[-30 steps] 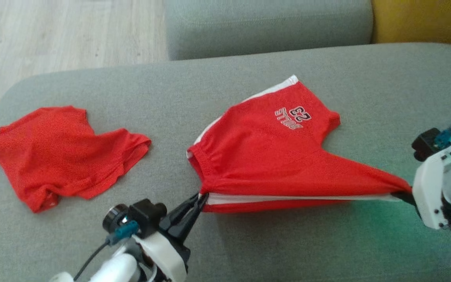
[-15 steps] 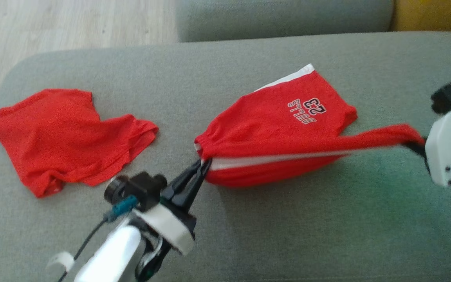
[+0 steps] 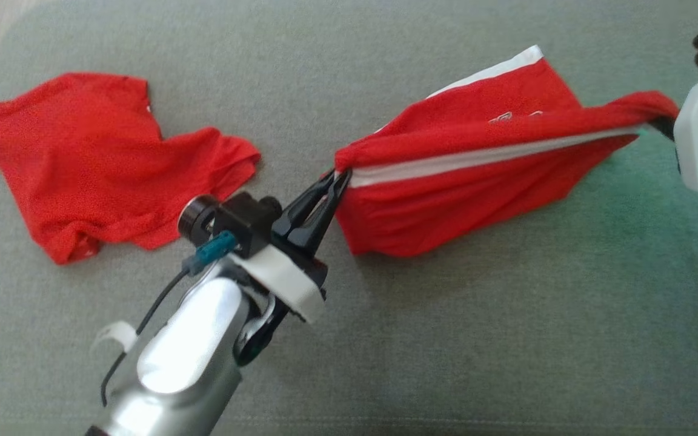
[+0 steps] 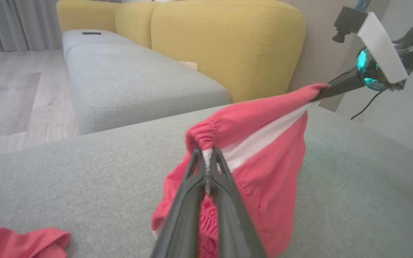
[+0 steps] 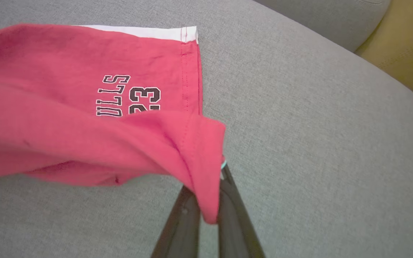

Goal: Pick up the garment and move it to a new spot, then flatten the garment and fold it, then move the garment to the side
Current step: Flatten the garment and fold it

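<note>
I count two red garments on one sofa seat [image 3: 446, 339]. My left gripper [image 3: 340, 175] pinches the shorts [image 3: 470, 181] at the waistband; my right gripper [image 3: 655, 125] pinches a leg hem. The second garment [image 3: 94, 157] lies well apart.

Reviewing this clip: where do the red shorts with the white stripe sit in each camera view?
Head view: shorts right of centre, stretched between left gripper and right gripper.
Left wrist view: shorts at centre, hanging from that gripper.
Right wrist view: shorts across the left half.
Shared landmark: grey cushion beneath.
</note>
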You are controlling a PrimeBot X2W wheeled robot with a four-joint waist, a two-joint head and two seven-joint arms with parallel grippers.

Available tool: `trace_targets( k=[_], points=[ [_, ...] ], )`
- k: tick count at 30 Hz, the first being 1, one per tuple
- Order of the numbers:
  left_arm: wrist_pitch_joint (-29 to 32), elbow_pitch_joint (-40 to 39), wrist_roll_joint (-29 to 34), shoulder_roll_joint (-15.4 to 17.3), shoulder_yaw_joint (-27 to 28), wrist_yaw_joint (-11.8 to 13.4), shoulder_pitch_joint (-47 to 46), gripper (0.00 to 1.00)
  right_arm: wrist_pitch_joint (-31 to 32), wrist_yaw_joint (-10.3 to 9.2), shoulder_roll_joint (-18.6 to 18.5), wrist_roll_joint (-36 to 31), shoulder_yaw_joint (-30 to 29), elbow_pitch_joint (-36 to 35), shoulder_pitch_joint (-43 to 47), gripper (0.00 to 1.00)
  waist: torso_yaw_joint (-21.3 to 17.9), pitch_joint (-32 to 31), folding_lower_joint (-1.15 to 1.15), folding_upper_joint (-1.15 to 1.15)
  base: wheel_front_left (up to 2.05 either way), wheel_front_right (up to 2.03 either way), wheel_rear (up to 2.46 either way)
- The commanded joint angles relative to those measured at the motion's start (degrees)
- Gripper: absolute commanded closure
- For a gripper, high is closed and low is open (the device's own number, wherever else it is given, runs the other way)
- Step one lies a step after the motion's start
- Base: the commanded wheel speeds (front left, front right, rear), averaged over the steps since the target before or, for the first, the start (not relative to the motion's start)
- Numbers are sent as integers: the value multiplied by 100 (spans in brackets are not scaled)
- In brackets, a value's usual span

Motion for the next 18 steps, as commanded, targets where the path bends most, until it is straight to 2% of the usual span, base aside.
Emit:
trace_targets(
  k=[1, 18],
  points=[
    [-31, -104, 11, 15, 165, 9, -351, 100, 37, 19, -66, -85, -16, 6, -166, 100, 145, 203, -2, 0, 0, 0, 0],
    [-31, 247, 49, -250, 70, 8, -996, 100, -92, 19, 102, -153, 543, 717, -946, 100, 418, 725, -2, 0, 0, 0, 0]
  ],
)
